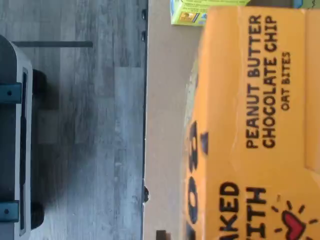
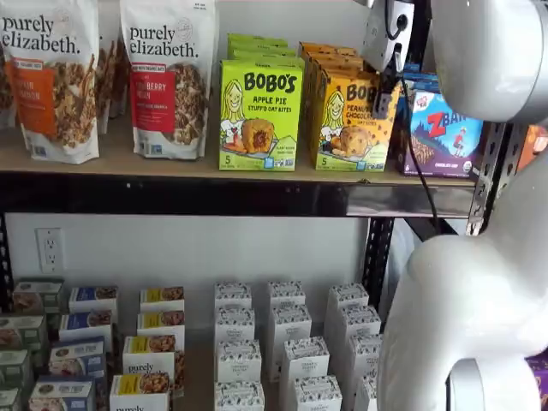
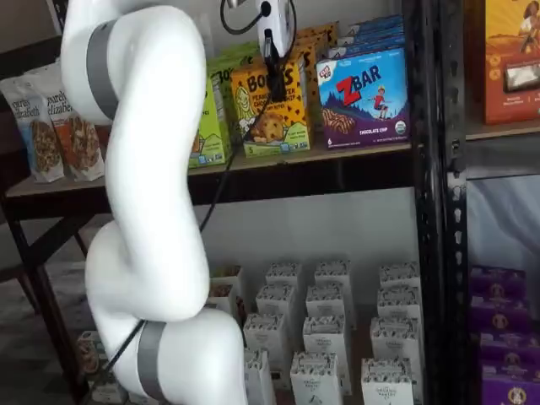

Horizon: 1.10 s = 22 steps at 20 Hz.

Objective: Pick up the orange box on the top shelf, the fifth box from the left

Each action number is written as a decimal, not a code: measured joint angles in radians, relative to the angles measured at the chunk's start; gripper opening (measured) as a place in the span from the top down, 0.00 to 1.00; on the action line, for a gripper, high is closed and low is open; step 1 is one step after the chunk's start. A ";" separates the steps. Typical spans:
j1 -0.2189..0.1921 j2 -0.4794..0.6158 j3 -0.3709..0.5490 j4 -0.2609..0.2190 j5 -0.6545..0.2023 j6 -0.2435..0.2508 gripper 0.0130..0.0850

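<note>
The orange box, a yellow-orange BOBO'S Peanut Butter Chocolate Chip carton, stands at the front of the top shelf, with more of the same behind it. It shows in both shelf views and fills much of the wrist view, close to the camera. The shelf board shows beside it in the wrist view. My gripper hangs just above and in front of the box's upper right corner. In a shelf view only a black finger shows, side-on over the box front. No gap between fingers is visible.
A lime-green Apple Pie box stands left of the orange box, a blue ZBar box right of it. Granola bags stand further left. Small white boxes fill the lower shelf. A dark steel upright stands at the right.
</note>
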 joint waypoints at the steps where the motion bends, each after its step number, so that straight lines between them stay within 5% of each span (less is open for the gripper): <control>1: 0.000 0.000 0.000 0.000 0.001 0.000 0.44; 5: 0.001 -0.002 0.002 0.004 0.002 0.002 0.56; 22: 0.001 -0.007 0.010 0.001 -0.003 0.001 0.56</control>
